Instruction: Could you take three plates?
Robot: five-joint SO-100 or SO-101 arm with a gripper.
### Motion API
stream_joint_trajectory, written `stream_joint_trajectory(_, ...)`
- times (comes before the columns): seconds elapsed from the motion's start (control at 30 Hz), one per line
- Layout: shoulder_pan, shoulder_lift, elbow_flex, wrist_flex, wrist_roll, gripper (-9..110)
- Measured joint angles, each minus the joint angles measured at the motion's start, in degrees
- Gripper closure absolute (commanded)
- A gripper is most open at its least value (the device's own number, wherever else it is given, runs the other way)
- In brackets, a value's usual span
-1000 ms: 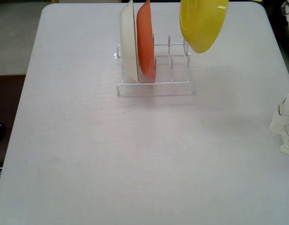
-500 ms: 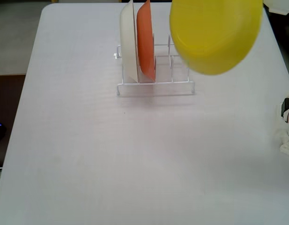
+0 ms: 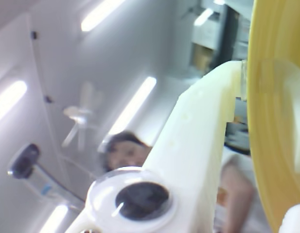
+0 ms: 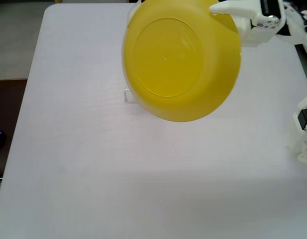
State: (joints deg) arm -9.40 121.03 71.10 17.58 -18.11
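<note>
Yellow plate (image 4: 180,62) held aloft over table (image 4: 93,164), underside facing fixed camera, hiding rack. Gripper (image 4: 228,10) pinches plate's upper-right rim; wrist view: finger (image 3: 203,141) flat against rim.

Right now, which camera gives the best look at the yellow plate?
The fixed view: the yellow plate shows whole, its round underside facing the camera, held above the table. The wrist view catches only a blurred strip of its rim beside a gripper finger.
</note>
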Motion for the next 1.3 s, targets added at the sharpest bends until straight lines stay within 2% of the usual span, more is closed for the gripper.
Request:
stream_joint_trajectory(0.2,0.3,-5.9,1.3,-12.6,0.5,102)
stream_joint_trajectory(0.43,2.2,-11.5,1.4,-21.3,1.7,102)
stream_joint_trajectory(1.3,3.3,-14.1,3.6,-27.6,2.1,102)
